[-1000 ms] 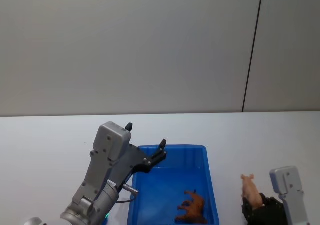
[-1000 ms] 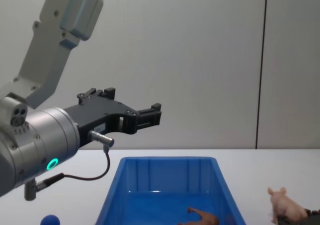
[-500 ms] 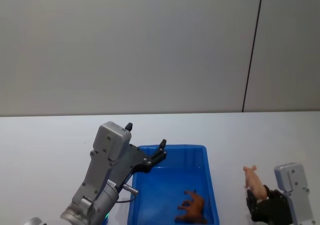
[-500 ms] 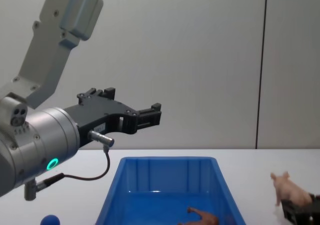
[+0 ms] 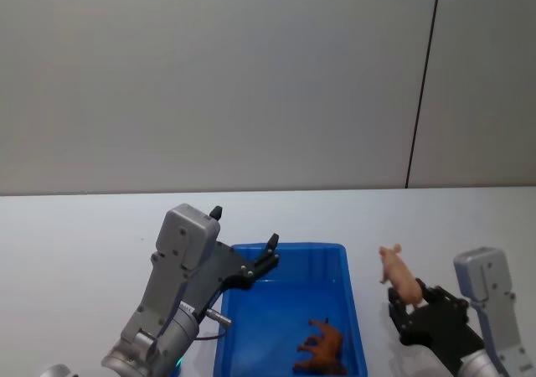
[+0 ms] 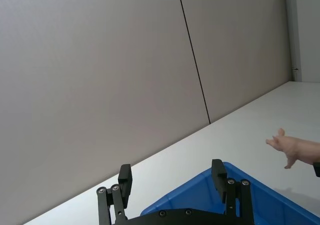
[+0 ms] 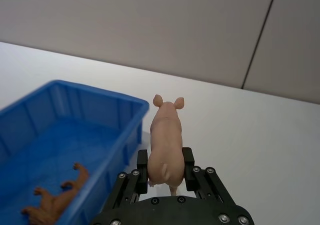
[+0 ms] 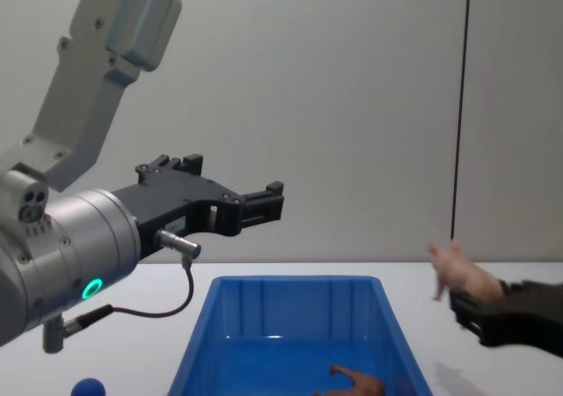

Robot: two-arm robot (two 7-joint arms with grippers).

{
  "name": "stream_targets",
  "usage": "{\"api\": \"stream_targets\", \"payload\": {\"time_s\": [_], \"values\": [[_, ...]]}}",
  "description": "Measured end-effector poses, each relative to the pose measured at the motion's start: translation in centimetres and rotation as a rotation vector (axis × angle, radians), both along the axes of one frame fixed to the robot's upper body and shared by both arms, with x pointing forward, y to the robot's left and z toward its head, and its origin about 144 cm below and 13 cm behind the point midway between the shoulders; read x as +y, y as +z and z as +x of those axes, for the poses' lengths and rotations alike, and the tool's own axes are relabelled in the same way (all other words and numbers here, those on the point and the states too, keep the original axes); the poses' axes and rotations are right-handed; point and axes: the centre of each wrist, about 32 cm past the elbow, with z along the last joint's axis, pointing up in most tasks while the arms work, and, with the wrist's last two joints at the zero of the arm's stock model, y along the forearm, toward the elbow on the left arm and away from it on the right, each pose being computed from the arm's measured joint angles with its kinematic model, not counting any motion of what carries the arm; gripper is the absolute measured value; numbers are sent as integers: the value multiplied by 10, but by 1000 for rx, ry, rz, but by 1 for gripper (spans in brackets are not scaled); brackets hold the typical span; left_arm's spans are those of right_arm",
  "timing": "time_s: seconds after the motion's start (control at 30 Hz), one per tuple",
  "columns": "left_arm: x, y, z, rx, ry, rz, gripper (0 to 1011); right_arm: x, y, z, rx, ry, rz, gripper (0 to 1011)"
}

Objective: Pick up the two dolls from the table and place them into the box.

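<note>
Pig (image 7: pixel 166 135) pinched between right gripper (image 7: pixel 165 159) jaws

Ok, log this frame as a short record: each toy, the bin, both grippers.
pale pink pig toy: clamped in right gripper, in the air, right of the large blue plastic box
brown four-legged toy animal: lying inside box
left gripper: open, empty, above box's left part
small blue rounded toy: on white table, left of box
</note>
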Motion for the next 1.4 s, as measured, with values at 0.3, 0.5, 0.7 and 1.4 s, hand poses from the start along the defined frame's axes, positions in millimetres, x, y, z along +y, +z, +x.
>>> {"api": "stream_targets", "payload": {"time_s": [0.3, 0.5, 0.7, 1.4], "values": [[0, 0, 0, 0, 0, 0, 1001, 9, 14, 11, -42, 128, 60, 383], [0, 0, 0, 0, 0, 0, 1001, 19, 20, 23, -56, 216, 96, 383], [0, 0, 0, 0, 0, 0, 1001, 29, 24, 35, -59, 277, 122, 495], [0, 0, 0, 0, 0, 0, 1001, 34, 29, 46, -58, 215, 130, 1001]]}}
